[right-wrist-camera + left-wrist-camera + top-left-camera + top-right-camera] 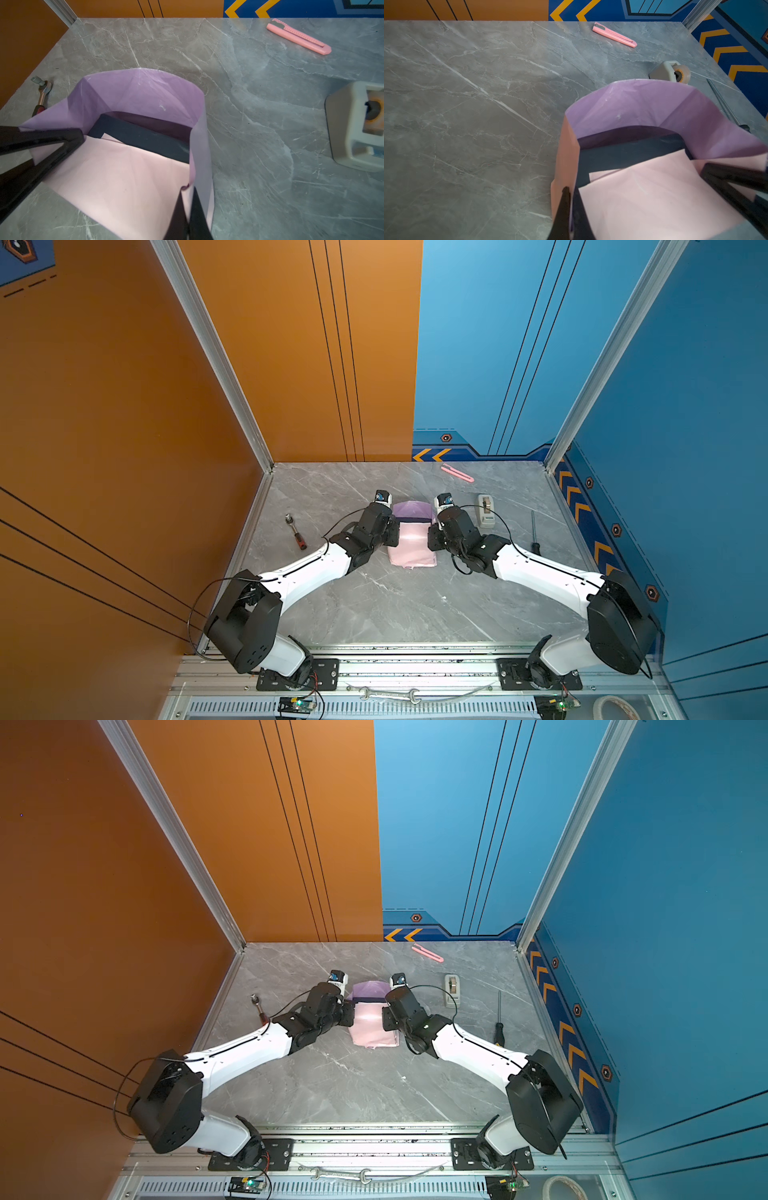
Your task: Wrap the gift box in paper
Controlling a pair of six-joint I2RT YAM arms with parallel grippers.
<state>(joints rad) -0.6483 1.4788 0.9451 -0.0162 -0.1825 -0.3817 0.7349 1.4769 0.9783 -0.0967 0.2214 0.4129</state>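
The gift box (623, 158) lies mid-table, dark navy, mostly under the paper (411, 549). The sheet's pale pink side is folded over the lid, and its lilac side (141, 91) curves up as a wall round the box's far end. A narrow dark strip of the gift box (412, 522) shows in both top views. My left gripper (568, 192) is shut on the paper's raised left edge. My right gripper (188, 192) is shut on the raised right edge. Both wrists flank the box in the top views (332, 1006), hiding the fingers.
A pink cutter (457, 472) lies near the back wall. A beige tape dispenser (485, 511) and a black screwdriver (533, 531) sit right of the box. A ratchet tool (295, 531) lies to the left. A spanner (388, 695) rests on the front rail.
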